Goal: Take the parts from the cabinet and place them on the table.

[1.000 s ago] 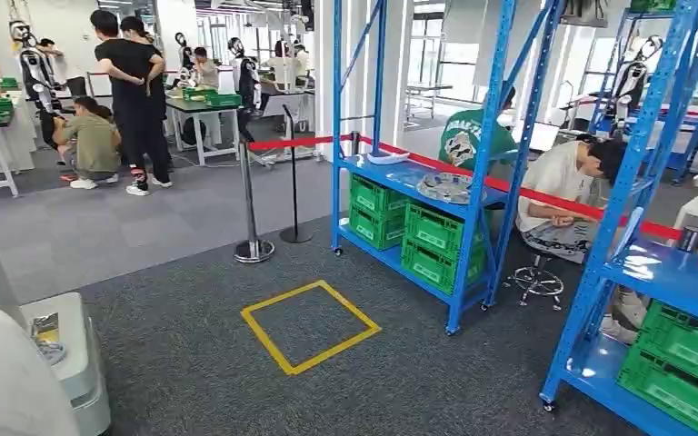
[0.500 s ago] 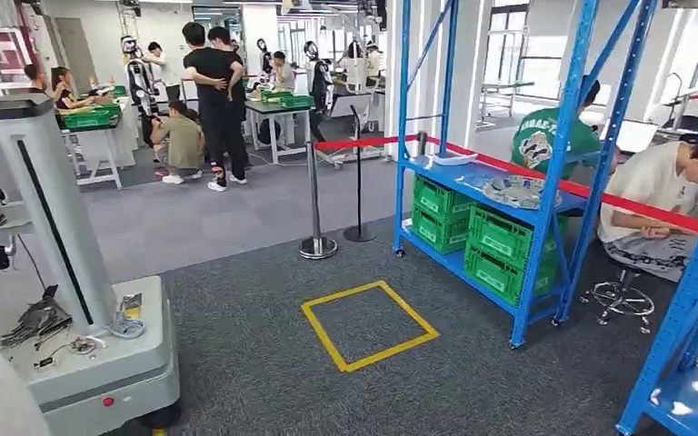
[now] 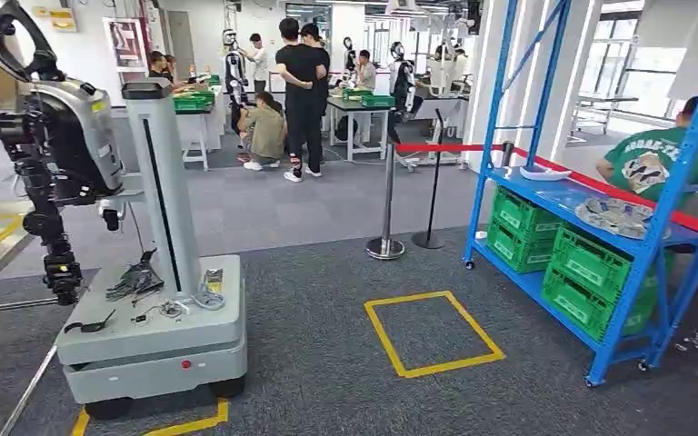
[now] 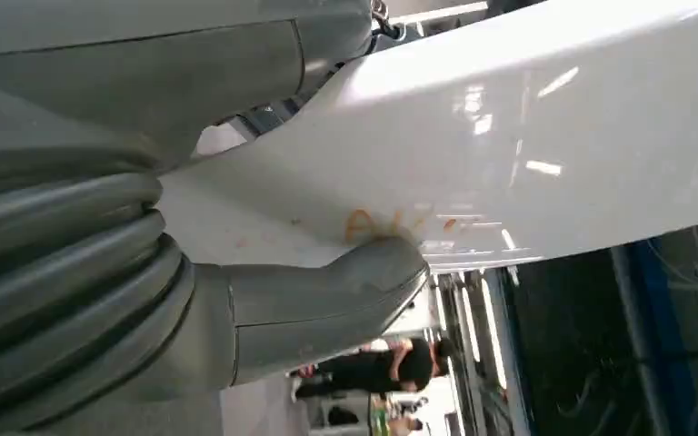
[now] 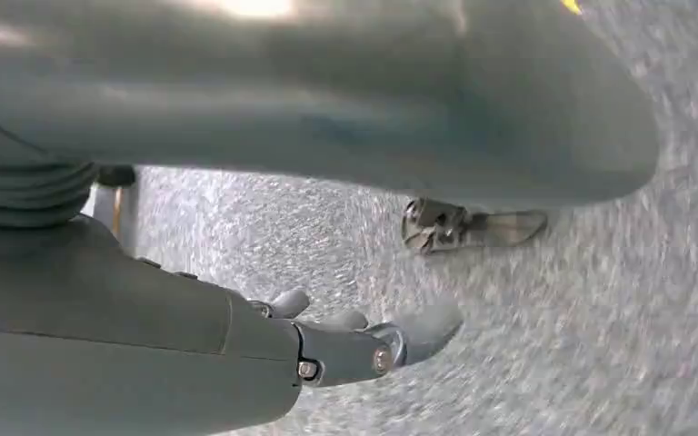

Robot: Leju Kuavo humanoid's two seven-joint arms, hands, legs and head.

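- The blue steel cabinet [image 3: 663,218] is an open rack of slim uprights and flat shelves; a silvery metal part [image 3: 614,216] lies on its middle shelf, ribbed green plastic crates [image 3: 595,263] just below.
- Behind the cabinet sits a person in a green shirt [image 3: 652,162]; its print is unreadable.
- Left of the cabinet: a yellow tape square [image 3: 433,331] on grey carpet, then a grey wheeled base [image 3: 150,341] with a column.
- The left hand [image 4: 264,318] presses a glossy white shell; what its fingers do cannot be told.
- The right hand [image 5: 327,345] hangs over blurred carpet, fingers loosely curled, grasping nothing.
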